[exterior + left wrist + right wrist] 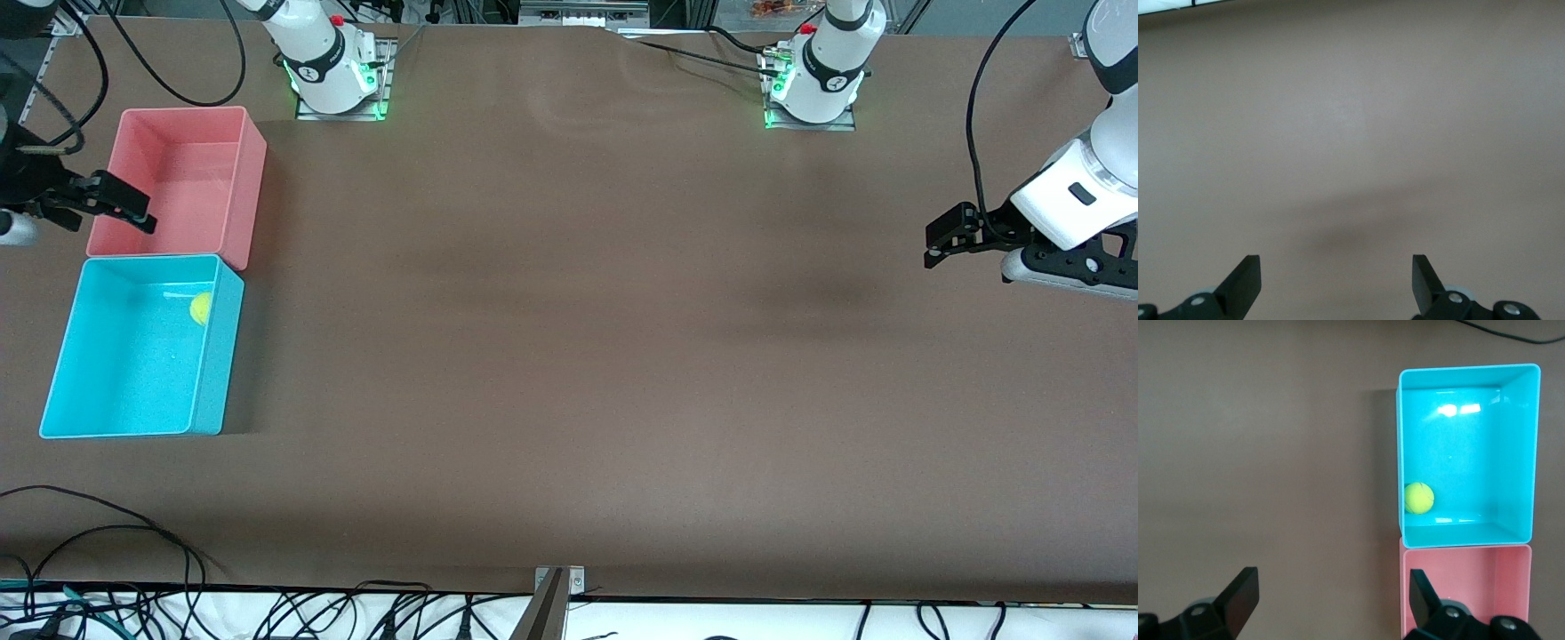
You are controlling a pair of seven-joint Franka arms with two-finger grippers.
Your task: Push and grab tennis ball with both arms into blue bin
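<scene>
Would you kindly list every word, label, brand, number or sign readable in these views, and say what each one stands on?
None can be read.
Small dark marks on the arm bases are too small to read.
The blue bin, pink bin, tennis ball and table show no text.

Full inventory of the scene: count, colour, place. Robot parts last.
ball: 1, yellow-green, in the blue bin, by the wall next to the pink bin
blue bin: 1, cyan, at the right arm's end of the table, nearer the front camera than the pink bin
pink bin: 1, pink, empty, touching the blue bin
table: 1, brown
cables: several, black, along the table's edges
right gripper: 1, black, open, over the pink bin's edge
left gripper: 1, black, open, over bare table at the left arm's end
</scene>
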